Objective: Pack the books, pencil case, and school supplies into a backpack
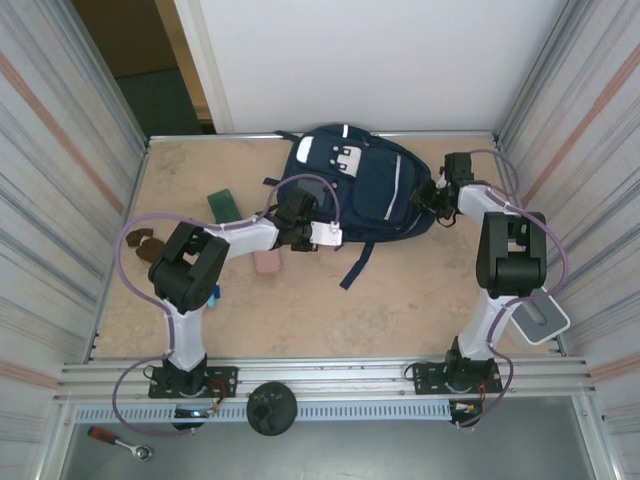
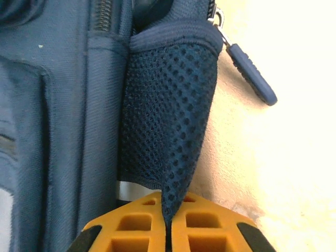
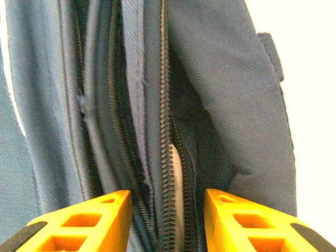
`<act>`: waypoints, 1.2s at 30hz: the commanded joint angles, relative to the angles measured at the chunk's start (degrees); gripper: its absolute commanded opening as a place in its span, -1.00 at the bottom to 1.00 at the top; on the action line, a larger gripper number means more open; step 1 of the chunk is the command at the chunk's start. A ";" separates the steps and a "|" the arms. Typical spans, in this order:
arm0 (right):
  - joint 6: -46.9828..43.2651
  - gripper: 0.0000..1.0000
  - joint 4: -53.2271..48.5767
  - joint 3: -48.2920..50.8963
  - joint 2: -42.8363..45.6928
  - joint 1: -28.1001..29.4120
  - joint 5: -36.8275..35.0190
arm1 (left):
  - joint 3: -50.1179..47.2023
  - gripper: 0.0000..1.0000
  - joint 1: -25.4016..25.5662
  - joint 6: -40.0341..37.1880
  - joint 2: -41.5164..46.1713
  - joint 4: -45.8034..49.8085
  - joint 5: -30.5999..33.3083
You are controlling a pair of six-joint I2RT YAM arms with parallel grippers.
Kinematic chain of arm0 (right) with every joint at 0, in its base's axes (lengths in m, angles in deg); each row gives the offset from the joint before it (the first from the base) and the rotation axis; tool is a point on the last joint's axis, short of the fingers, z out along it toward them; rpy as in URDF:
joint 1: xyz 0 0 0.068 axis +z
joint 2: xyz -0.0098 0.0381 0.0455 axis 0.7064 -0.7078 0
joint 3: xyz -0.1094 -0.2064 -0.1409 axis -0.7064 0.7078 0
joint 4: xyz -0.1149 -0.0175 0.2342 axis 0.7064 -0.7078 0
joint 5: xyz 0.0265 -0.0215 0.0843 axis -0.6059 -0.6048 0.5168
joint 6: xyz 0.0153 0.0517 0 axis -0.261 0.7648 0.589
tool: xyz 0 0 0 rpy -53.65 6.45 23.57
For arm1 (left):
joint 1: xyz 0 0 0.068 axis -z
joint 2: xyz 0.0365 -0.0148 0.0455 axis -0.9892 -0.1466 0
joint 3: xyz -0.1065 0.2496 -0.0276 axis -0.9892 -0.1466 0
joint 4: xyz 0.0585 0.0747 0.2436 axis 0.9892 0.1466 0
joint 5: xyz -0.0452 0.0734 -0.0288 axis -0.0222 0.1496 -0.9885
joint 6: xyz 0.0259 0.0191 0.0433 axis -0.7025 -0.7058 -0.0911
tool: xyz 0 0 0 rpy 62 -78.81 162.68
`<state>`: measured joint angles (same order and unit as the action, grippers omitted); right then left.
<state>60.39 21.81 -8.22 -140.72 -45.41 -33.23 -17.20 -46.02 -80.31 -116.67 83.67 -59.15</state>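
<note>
far left on the desk (image 1: 420, 300) lie brown lumps (image 1: 145, 243), then a dark green flat piece (image 1: 222, 205), then the pink pencil case (image 1: 267, 262) beside the left forearm, not yet packed. the left jaws are pressed together, pinching the lower edge of the mesh side pocket (image 2: 168, 126) on the backpack (image 1: 350, 185), with a zipper pull (image 2: 252, 73) lying on the desk just beside it. the backpack lies flat at the far middle of the desk, front face up. its long axis runs left to right, top end with the white dotted patch (image 1: 345, 155) toward the left, a strap (image 1: 355, 265) trailing toward the arms. on its right side the right jaws stand spread, straddling the zipper (image 3: 167, 152), which gapes a little over something pale, without gripping it.

the step in hand looks like opening the bag: one side pinned, the other at the zip. next, the right jaws likely need to close on one zipper edge or a pull and draw the mouth apart while the left hold resists.
</note>
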 commanded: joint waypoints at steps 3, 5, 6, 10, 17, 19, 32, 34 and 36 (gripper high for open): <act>-3.50 -0.10 -5.88 -4.50 3.06 0.95 -2.54 | -0.24 -0.93 0.10 12.14 6.01 1.66 -6.35; -4.30 -0.07 -6.86 -2.84 7.06 0.99 -3.88 | 0.27 -0.93 0.17 15.03 7.30 3.67 -6.06; -4.34 -0.05 -6.98 -1.57 8.84 0.91 -3.57 | 0.13 -0.93 0.12 16.28 7.83 3.94 -5.74; -3.90 -0.01 -4.52 7.53 17.38 2.64 1.13 | -2.08 -0.96 0.18 19.13 9.52 1.78 -6.22; -9.52 0.03 7.44 28.38 35.50 15.11 -1.85 | -1.48 -1.00 -0.09 21.00 10.36 2.10 -7.35; -11.23 0.04 10.69 32.97 39.71 19.15 -5.35 | -1.41 -1.00 -0.24 22.04 10.89 1.86 -8.40; -15.34 0.07 39.73 49.26 34.29 42.62 -29.93 | -0.32 -1.00 -0.61 25.03 11.53 1.97 -11.90; -16.73 0.06 45.36 50.00 31.07 43.79 -30.24 | -0.18 -1.00 -0.63 25.19 11.61 2.01 -12.17; -17.75 0.05 50.00 50.06 27.49 44.27 -30.94 | -0.37 -1.00 -0.75 25.45 11.71 1.36 -12.90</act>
<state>45.94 60.56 41.44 -110.06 -1.94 -58.91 -18.95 -46.61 -56.40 -109.15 86.44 -67.15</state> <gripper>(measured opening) 0.528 0.060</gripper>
